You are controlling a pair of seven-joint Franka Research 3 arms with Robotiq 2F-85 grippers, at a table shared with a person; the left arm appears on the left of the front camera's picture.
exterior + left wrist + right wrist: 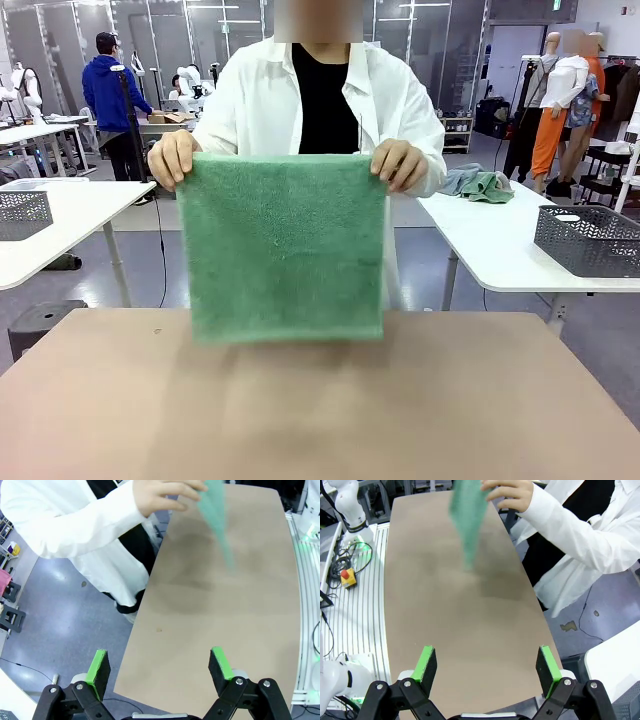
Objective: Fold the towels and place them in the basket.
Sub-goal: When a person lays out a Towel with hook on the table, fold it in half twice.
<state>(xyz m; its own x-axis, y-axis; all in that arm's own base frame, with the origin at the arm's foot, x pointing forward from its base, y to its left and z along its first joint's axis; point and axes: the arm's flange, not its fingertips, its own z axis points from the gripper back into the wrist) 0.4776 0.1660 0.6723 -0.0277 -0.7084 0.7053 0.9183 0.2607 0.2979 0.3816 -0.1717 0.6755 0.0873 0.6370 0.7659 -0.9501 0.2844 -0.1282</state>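
A person at the far side of the table holds a mint green towel (283,246) spread out by its top two corners, hanging above the table. The same towel (216,520) shows edge-on in the left wrist view and again as a towel (468,517) in the right wrist view, pinched by the person's hand (510,492). My left gripper (160,672) stands open over the table's near left corner, nothing between its fingers. My right gripper (487,669) stands open over the near right edge, far from the towel.
The brown table (320,420) spreads wide under the towel. On a white table at the right sit a dark mesh basket (588,238) and crumpled cloth (478,183). Another grey basket (22,213) stands on a white table at the left.
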